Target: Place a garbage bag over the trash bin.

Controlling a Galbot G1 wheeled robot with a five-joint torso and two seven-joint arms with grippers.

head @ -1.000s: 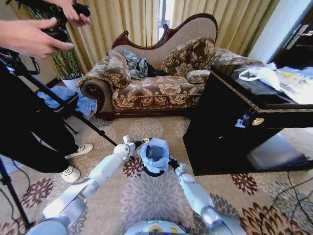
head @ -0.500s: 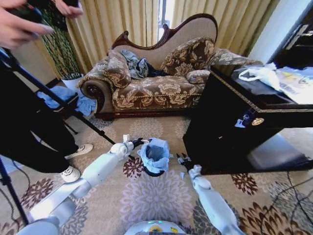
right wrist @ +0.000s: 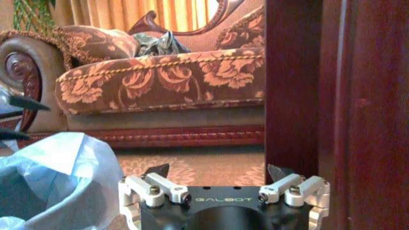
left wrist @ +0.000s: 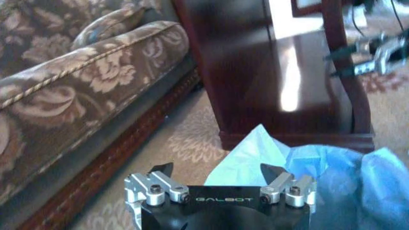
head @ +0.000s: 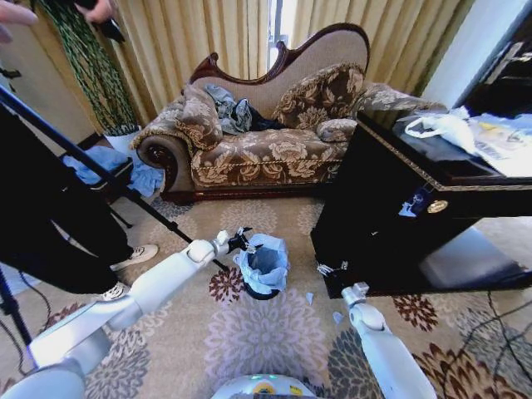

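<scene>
left gripper: jaws apart at garbage bag | right gripper: apart, empty | trash bin (mostly hidden)

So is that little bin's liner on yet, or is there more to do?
Mostly on, it seems. The garbage bag lines the trash bin, its edge folded out over the rim. The left pincer is open beside the bag's edge, gripping nothing. The right pincer is open too, off by the dark cabinet. The black base shows below the bag, so it may need tugging lower.
</scene>
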